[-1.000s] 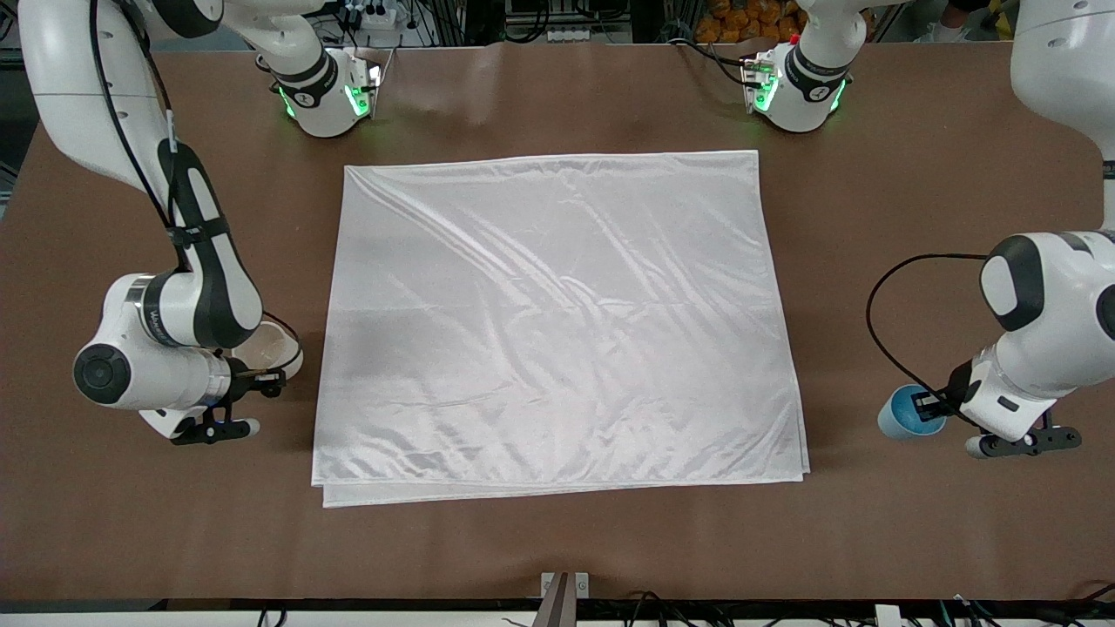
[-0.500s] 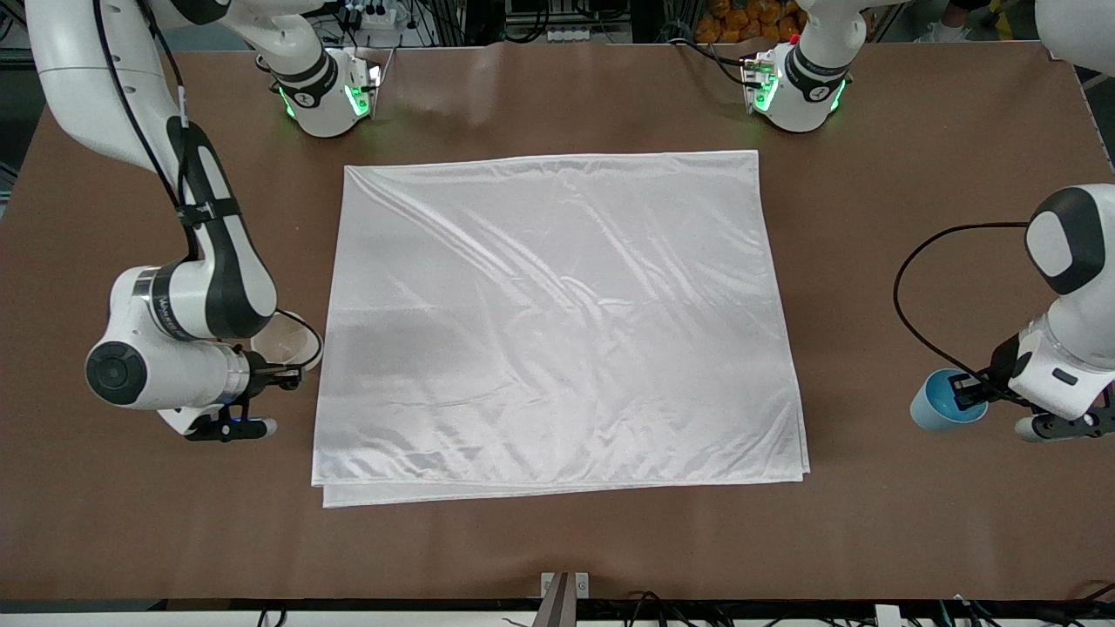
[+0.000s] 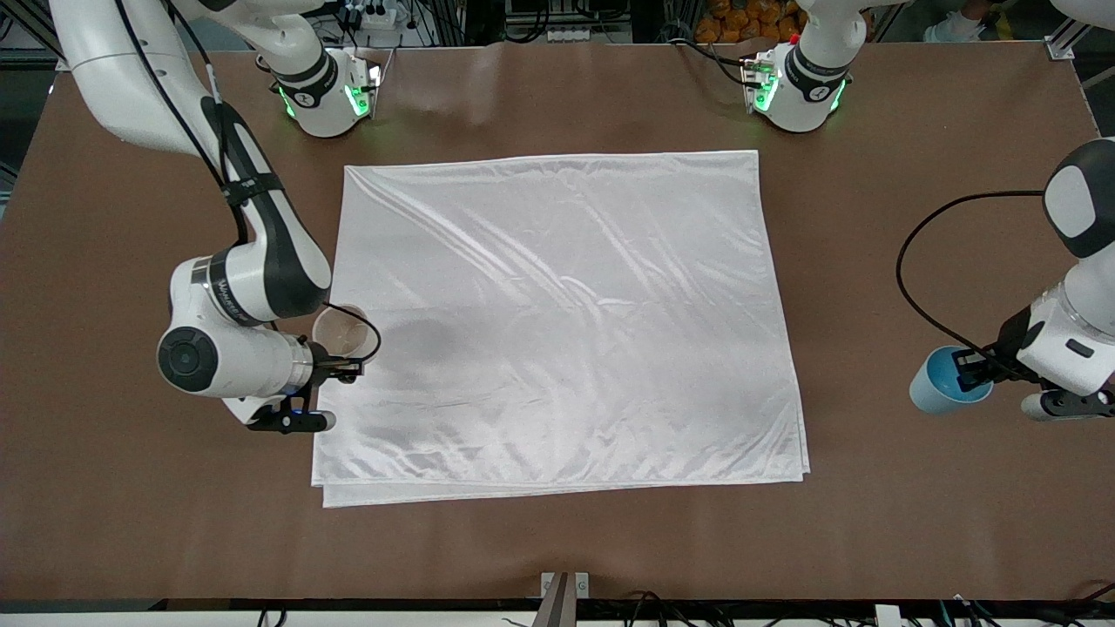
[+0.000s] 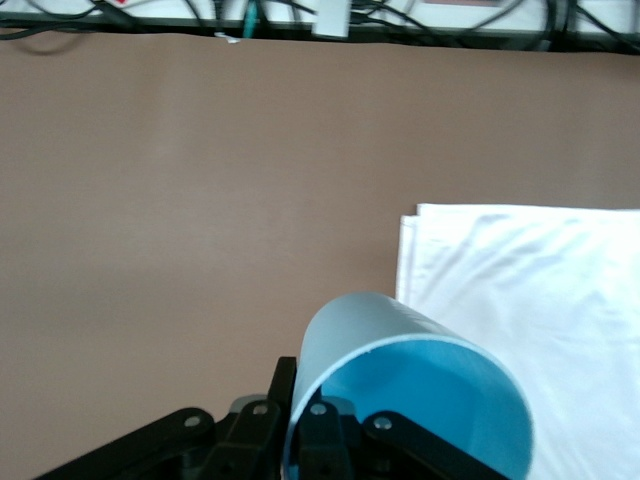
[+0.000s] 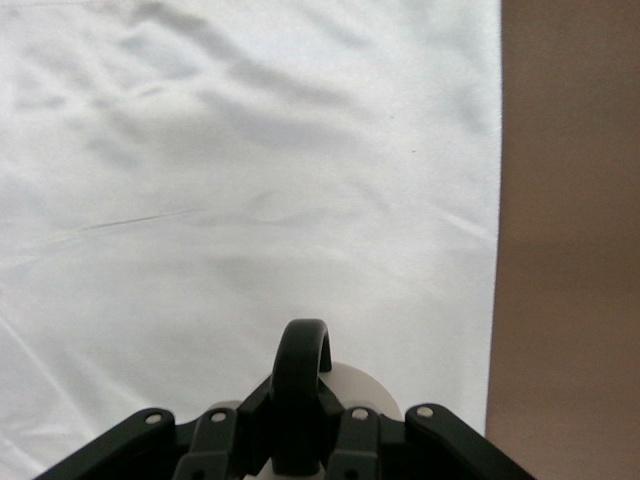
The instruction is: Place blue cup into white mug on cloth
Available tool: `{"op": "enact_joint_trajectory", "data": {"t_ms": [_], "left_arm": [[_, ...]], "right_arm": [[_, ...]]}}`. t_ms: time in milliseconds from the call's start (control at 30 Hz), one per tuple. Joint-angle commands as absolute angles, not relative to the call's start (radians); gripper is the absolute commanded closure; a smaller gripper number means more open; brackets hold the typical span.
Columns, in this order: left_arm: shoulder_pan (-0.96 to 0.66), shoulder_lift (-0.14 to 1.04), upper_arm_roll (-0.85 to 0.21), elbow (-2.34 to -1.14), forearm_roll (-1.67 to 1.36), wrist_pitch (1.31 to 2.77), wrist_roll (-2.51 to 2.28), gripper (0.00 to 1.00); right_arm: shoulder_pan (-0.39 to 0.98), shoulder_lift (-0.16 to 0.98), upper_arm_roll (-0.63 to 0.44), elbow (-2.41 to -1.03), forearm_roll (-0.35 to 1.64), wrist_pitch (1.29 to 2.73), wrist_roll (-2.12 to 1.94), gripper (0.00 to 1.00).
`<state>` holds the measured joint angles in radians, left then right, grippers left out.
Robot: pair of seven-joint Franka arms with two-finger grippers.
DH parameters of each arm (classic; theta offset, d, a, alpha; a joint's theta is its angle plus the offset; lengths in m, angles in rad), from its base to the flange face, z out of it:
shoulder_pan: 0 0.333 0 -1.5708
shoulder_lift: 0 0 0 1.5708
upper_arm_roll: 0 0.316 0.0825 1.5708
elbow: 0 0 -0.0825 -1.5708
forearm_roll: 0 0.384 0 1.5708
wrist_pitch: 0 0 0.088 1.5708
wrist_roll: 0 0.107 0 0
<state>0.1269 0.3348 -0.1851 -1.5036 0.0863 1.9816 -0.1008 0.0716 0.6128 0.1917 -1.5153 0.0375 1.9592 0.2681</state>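
The table point(image 3: 557, 549) carried the cloth point(image 3: 557, 322), a wide shiny white sheet, wrinkled and folded double, spread across its middle. It looked slick and soft, likely to slide or bunch under anything set down with a sideways push.

The right gripper point(image 3: 344, 370) was over the cloth's edge toward the right arm's end of the table, its fingers clamped on the white mug point(image 3: 341, 333). The right wrist view showed the black loop handle point(image 5: 301, 370) standing between the fingers, so the hold was at the handle. The mug was probably ceramic: stiff, fairly heavy for its size and chippable, best lowered straight down onto the cloth with its mouth up.

The left gripper point(image 3: 969, 373) was over bare table toward the left arm's end, well apart from the cloth, pinched shut on the wall of the blue cup point(image 3: 941, 392) (one finger appeared to sit inside the rim point(image 4: 400, 345)). The cup looked light and smooth, tapered and handleless; a rim pinch suited it, leaving the narrower base free to drop into the mug, though it might swing or slip.
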Motion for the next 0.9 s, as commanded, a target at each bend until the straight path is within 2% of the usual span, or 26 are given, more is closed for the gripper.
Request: {"op": "enact_joint_trajectory", "data": {"t_ms": [0,467,867], "left_arm": [[0.127,0.330,-0.238,-1.470,0.083,1.908,-0.104,1.00],[0.118,0.330,-0.305,-1.470,-0.015,1.847,-0.241,1.00],[0.115,0.337,-0.347,-1.471,-0.005,1.839,-0.324,1.00]], "right_arm": [[0.103,0.627,0.207,-1.503,0.054,1.994,0.359,1.00],[0.278,0.667,0.202,-1.437,0.044,2.014,0.517,1.00],[0.383,0.696,0.202,-1.437,0.044,2.126,0.563,1.00]]}}
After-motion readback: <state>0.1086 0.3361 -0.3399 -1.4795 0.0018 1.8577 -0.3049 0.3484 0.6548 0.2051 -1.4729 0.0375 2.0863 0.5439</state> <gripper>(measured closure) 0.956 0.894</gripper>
